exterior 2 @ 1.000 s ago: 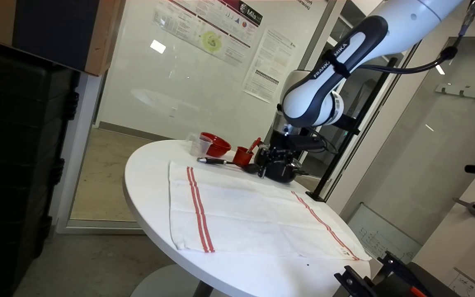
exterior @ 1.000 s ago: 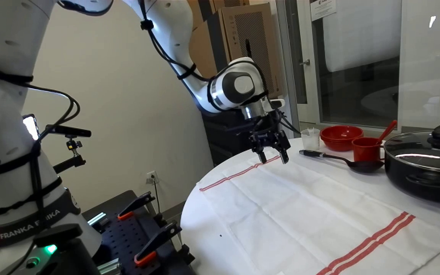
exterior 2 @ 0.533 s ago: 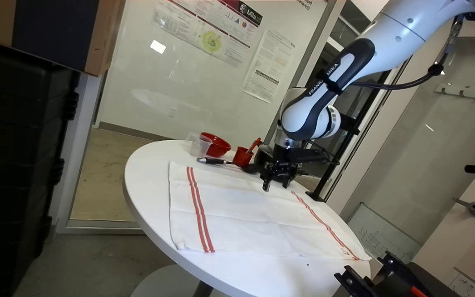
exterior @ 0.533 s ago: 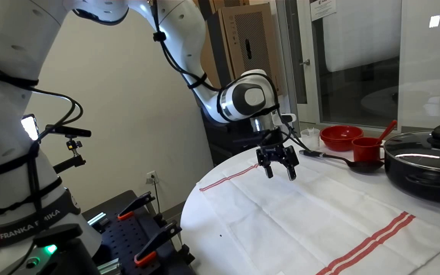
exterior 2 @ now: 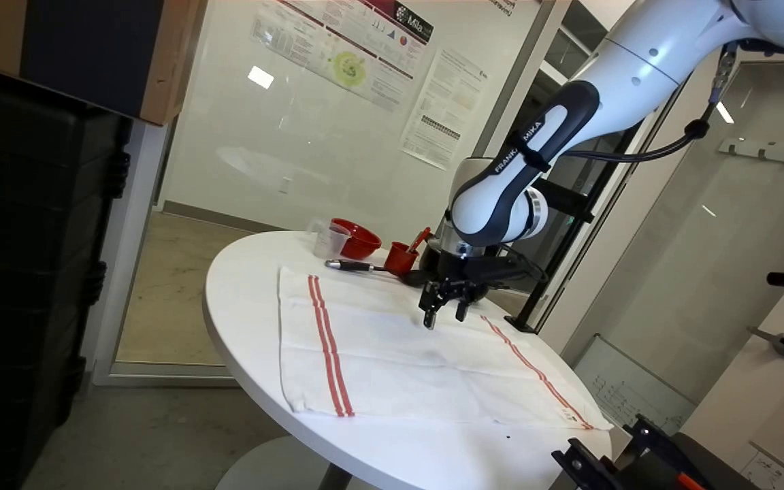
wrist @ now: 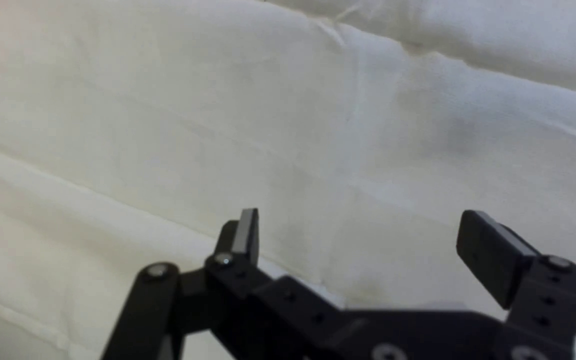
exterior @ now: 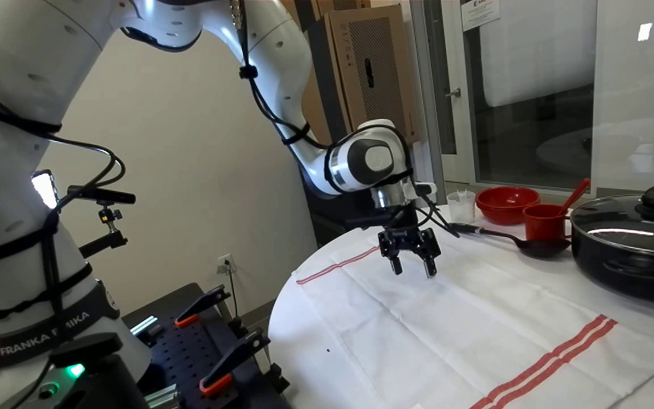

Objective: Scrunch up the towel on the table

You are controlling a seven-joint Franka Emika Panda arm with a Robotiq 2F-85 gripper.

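The white towel (exterior: 474,335) with red double stripes lies spread out on the round white table (exterior: 310,346), with fold creases across it. It also lies flat in the other exterior picture (exterior 2: 399,367) and fills the wrist view (wrist: 268,125). My black gripper (exterior: 414,271) points down over the towel, toward the end with the thinner stripe. It also shows above the towel (exterior 2: 445,320). In the wrist view the gripper (wrist: 360,220) has its two fingers wide apart, with only towel cloth behind the gap. The fingertips appear a little above the cloth; the exact height is hard to tell.
Beyond the towel stand a black lidded pot (exterior: 633,255), a black ladle (exterior: 537,248), a red cup (exterior: 544,224) with a red handle sticking out, red bowls (exterior: 506,205) and a clear plastic cup (exterior: 461,207). Cardboard boxes (exterior: 372,68) stand behind the arm.
My gripper has come down over the towel's thin-striped end. It stays open. The towel lies as before.
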